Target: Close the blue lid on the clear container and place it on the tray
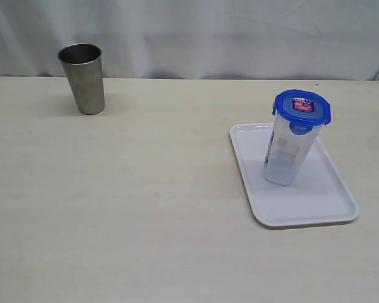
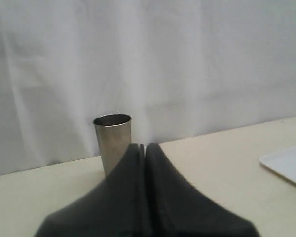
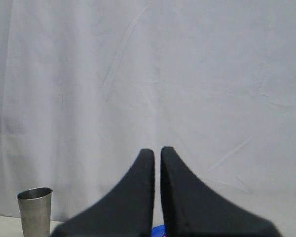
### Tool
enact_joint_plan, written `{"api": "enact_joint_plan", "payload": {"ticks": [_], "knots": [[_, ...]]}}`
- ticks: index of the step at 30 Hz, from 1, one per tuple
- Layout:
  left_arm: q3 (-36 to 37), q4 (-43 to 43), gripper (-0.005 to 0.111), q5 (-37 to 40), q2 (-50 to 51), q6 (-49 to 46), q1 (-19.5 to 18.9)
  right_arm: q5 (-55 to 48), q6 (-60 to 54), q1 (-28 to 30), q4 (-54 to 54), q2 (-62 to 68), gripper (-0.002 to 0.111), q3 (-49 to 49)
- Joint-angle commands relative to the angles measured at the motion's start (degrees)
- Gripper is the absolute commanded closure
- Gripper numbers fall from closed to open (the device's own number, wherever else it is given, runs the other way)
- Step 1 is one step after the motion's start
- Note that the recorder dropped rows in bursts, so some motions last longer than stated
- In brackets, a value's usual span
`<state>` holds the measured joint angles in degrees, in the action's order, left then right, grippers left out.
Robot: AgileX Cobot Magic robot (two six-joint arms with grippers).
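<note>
Tall clear plastic container [image 1: 285, 158] stands on flat white rectangular tray [image 1: 303, 211], round blue snap-lock lid [image 1: 302, 108] seated on top; contents unclear. Grey steel cup [image 1: 83, 79] well apart, on the table. left gripper [image 2: 142, 146] and right gripper [image 3: 157, 150]: jaws together, gripping nothing.

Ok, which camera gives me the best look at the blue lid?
The exterior view: the blue lid shows whole, seen from above, sitting on the clear container that stands on the tray. The right wrist view catches only a thin blue sliver of it, and the left wrist view shows none of it.
</note>
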<state>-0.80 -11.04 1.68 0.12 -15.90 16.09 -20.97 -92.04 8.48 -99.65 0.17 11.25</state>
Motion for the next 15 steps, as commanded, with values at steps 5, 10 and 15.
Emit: {"api": "enact_joint_plan", "payload": {"ticks": [5, 10, 15], "knots": [[0.80, 13.29, 0.107, -4.60, -0.12, 15.90, -4.74, -0.04, 0.01, -0.14, 0.30, -0.17, 0.104, -0.24], [0.80, 13.18, 0.107, -3.52, -0.12, 15.90, -8.32, -0.04, 0.01, -0.14, 0.30, -0.17, 0.104, -0.24], [0.80, 13.18, 0.107, 0.98, -0.12, 15.90, -11.65, -0.04, 0.01, -0.14, 0.30, -0.17, 0.104, -0.24]]}}
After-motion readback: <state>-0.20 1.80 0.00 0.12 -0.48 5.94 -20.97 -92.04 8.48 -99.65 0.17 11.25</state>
